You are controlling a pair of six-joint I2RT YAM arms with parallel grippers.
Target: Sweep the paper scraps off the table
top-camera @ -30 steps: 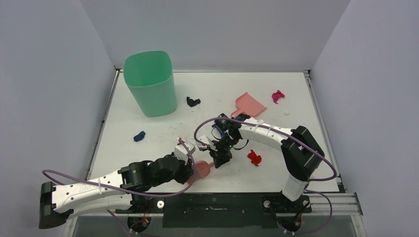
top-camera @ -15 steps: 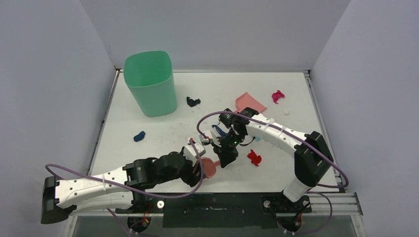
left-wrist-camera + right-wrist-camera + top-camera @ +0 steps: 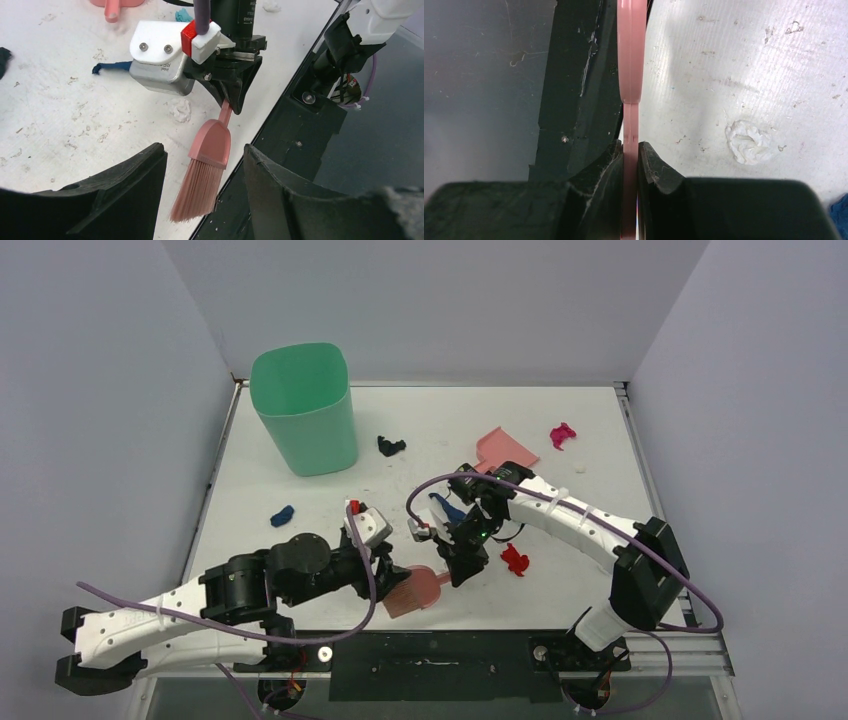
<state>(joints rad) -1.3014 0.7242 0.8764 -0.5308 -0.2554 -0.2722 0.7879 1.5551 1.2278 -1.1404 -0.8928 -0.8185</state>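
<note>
The crumpled paper scraps (image 3: 515, 559), scattered over the white worktop (image 3: 450, 410) from near edge to far right corner, look feather-light and soft, better pushed than pinched; the right hand (image 3: 630, 150) grips the pink plastic brush (image 3: 210, 145) by its handle, while the left hand (image 3: 204, 150) gapes empty.

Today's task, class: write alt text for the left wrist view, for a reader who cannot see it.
The right gripper clamps a pink brush by its handle, bristles near the edge of the white table. A crumpled white paper scrap lies beside the brush, a dark blue scrap farther off. Open black fingers of the left gripper frame the foreground.
</note>
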